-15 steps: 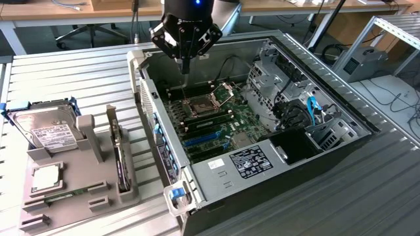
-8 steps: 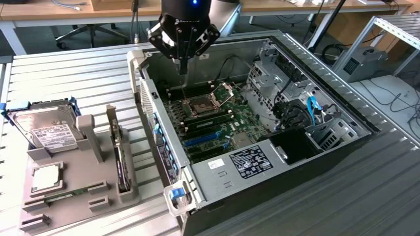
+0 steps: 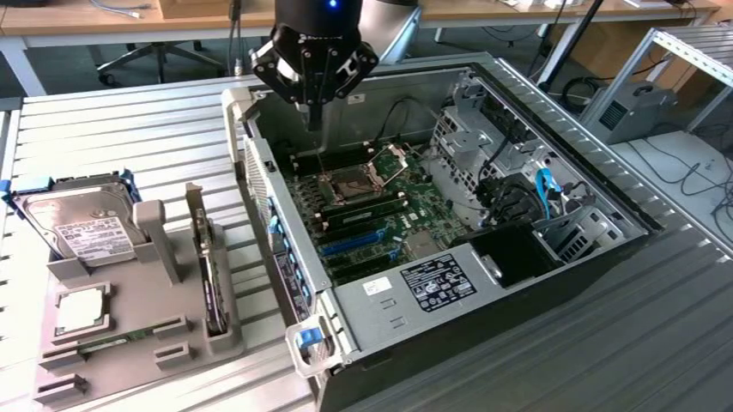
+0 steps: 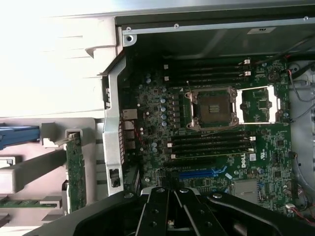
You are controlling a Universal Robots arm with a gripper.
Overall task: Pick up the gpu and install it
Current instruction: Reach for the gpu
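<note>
Grey holder (image 3: 126, 343) on the slatted table at the exterior view's left, gpu (image 3: 208, 275) standing on edge along the holder's case-side edge, gripper (image 3: 312, 107) fingers together, empty, above the open computer case's (image 3: 378, 330) far corner

gpu (image 3: 208, 273) stands on edge, upright in a slot of the grey holder (image 3: 137, 360), silver end bracket pointing up at its far end. Green board edge shows in the wrist view (image 4: 74, 172). It sits just beside the open computer case (image 3: 269, 215), not gripped.

Black gripper (image 3: 312, 116), screw-studded linkages (image 4: 158, 209), small blue light (image 3: 332, 4) above
</note>
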